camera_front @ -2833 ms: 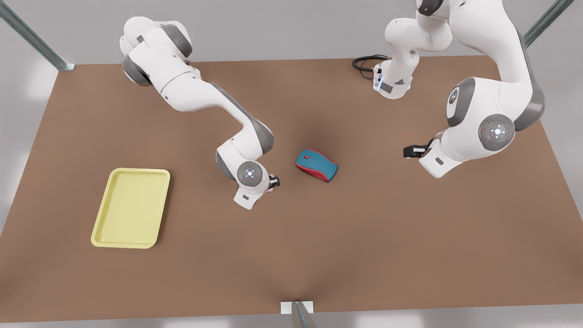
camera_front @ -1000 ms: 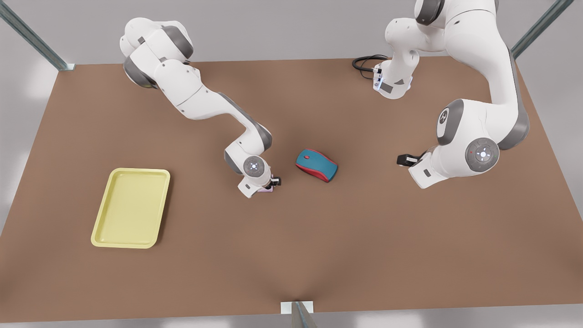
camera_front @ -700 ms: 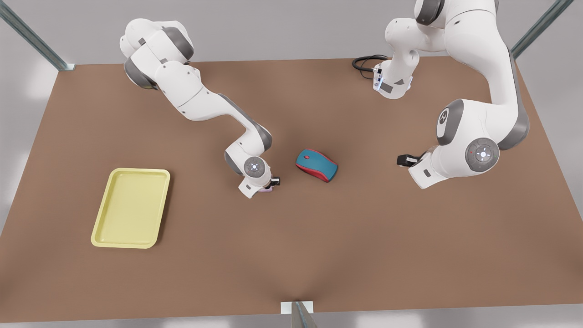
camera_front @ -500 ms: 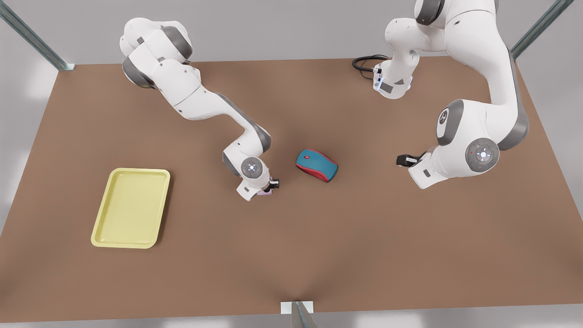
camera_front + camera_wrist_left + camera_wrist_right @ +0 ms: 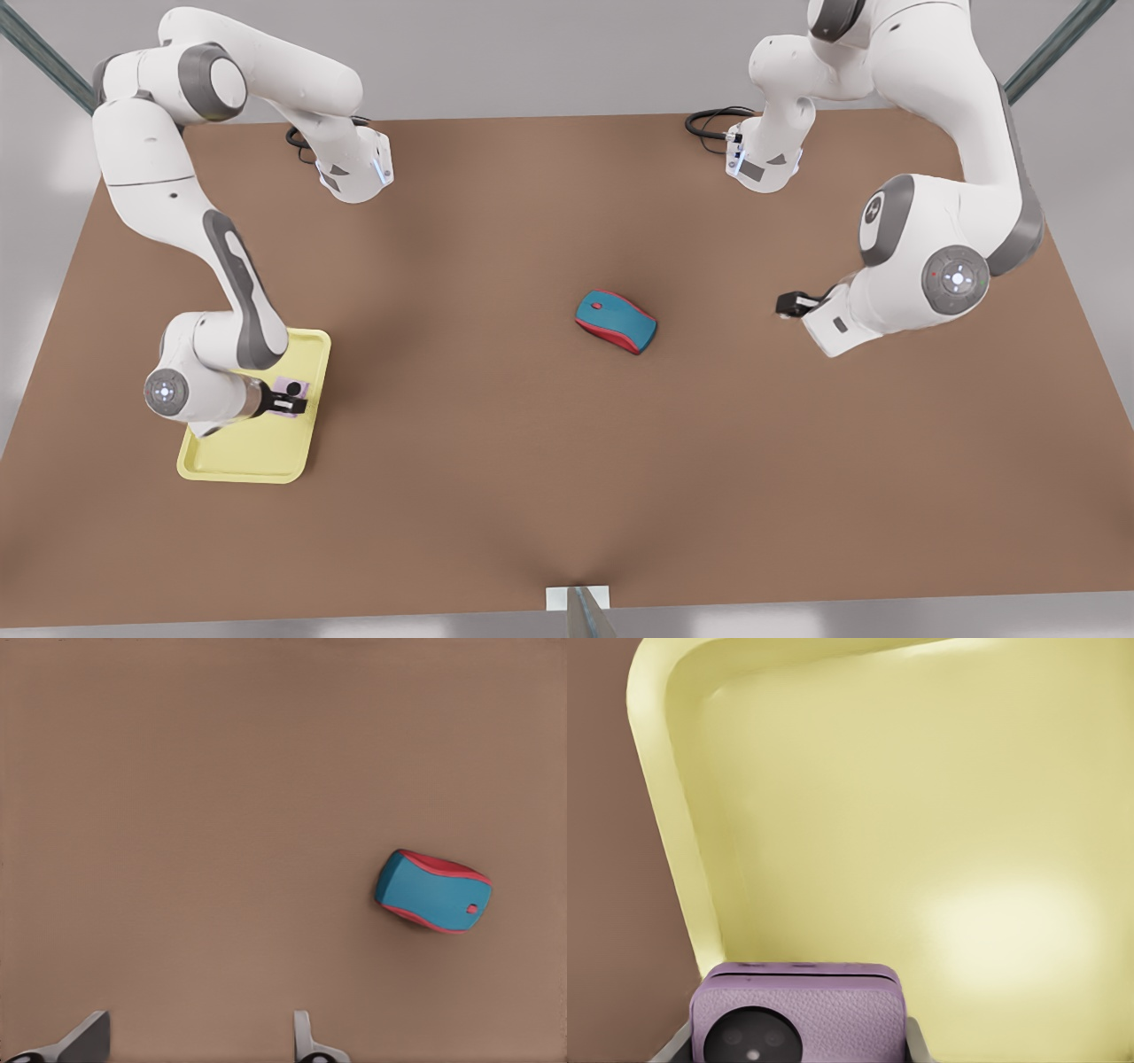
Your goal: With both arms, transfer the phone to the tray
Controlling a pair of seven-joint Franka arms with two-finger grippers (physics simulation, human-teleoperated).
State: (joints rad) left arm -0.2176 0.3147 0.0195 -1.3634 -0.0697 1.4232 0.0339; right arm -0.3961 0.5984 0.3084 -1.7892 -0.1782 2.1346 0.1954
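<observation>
The pale purple phone [image 5: 291, 387] with its black lenses is clamped in my right gripper [image 5: 289, 400], over the near-right part of the pale yellow tray [image 5: 241, 448] at the front view's left. In the right wrist view the phone [image 5: 797, 1012] sits between the fingers of that gripper [image 5: 797, 1047], with the tray [image 5: 921, 815] floor close behind it. I cannot tell whether the phone touches the tray. My left gripper [image 5: 788, 304] waits at the front view's right, and the left wrist view shows this gripper [image 5: 199, 1047] open with nothing between its fingers.
A teal and red mouse [image 5: 616, 321] lies at the table's middle, also seen as the mouse [image 5: 433, 891] from the left wrist. Black cables [image 5: 709, 125] lie by the arm bases at the back edge. Bare brown table [image 5: 567, 478] stretches along the front.
My right arm has swung from beside the mouse over to the tray, carrying the phone with it. The left arm has barely shifted.
</observation>
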